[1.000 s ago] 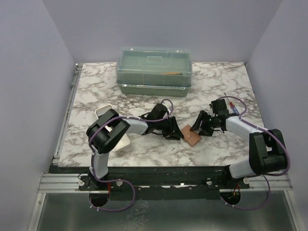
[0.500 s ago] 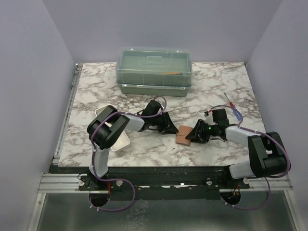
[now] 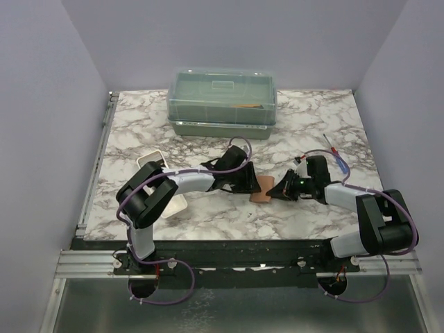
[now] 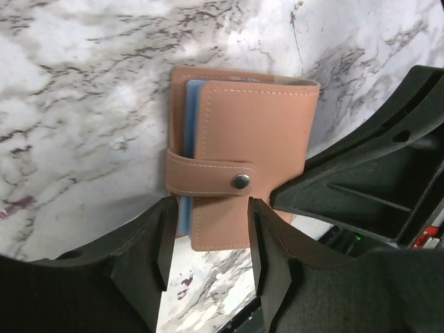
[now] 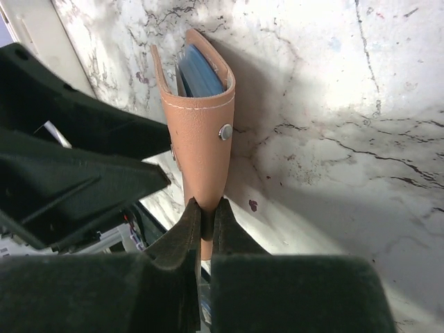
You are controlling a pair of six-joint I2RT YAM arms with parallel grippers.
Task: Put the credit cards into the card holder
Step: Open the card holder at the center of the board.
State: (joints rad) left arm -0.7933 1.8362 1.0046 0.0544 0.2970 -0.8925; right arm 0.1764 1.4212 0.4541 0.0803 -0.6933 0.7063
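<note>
Marble-pattern desk (image 3: 312, 118) with plain lilac walls (image 3: 41, 104) round it. At the back sits one see-through green box (image 3: 222, 97) with its lid on. Over on the left there's one white tray (image 3: 147, 161), half hidden under the left arm (image 3: 191, 182).

There's just one card holder (image 3: 263, 190), brown, near the middle of the desk, right between the two arms' tips. It's folded shut, with its one snap tab (image 4: 208, 182) buttoned across the front. Some blue layers peek out along the open edge. Can't tell if those are cards or just pockets.

The left fingers (image 4: 149, 257) are parted about halfway. They sit on either side of the holder's lower end, just below the tab, and I can't tell if they actually touch it.

The right fingers (image 5: 187, 236) are pinched tight on the thin brown edge of the holder, on the side opposite the left ones.
</note>
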